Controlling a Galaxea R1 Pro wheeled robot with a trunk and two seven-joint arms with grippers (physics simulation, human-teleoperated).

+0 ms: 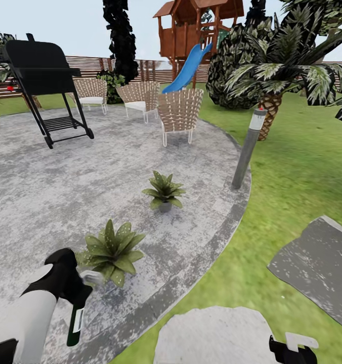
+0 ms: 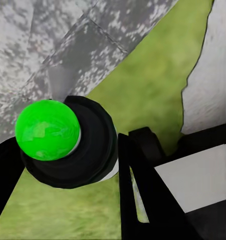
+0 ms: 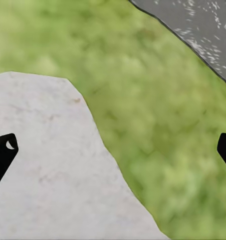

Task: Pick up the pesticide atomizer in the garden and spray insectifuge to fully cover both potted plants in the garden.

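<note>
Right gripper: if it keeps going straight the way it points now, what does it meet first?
Ground, most likely. The right gripper has its jaws wide apart with nothing between them, aimed down at the edge where the pale grey stepping stone borders the green lawn. Which it touches first is unclear.

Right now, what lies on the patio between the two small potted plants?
In the head view, only bare grey patio paving lies between the near olive-leaved potted plant and the far one.
</note>
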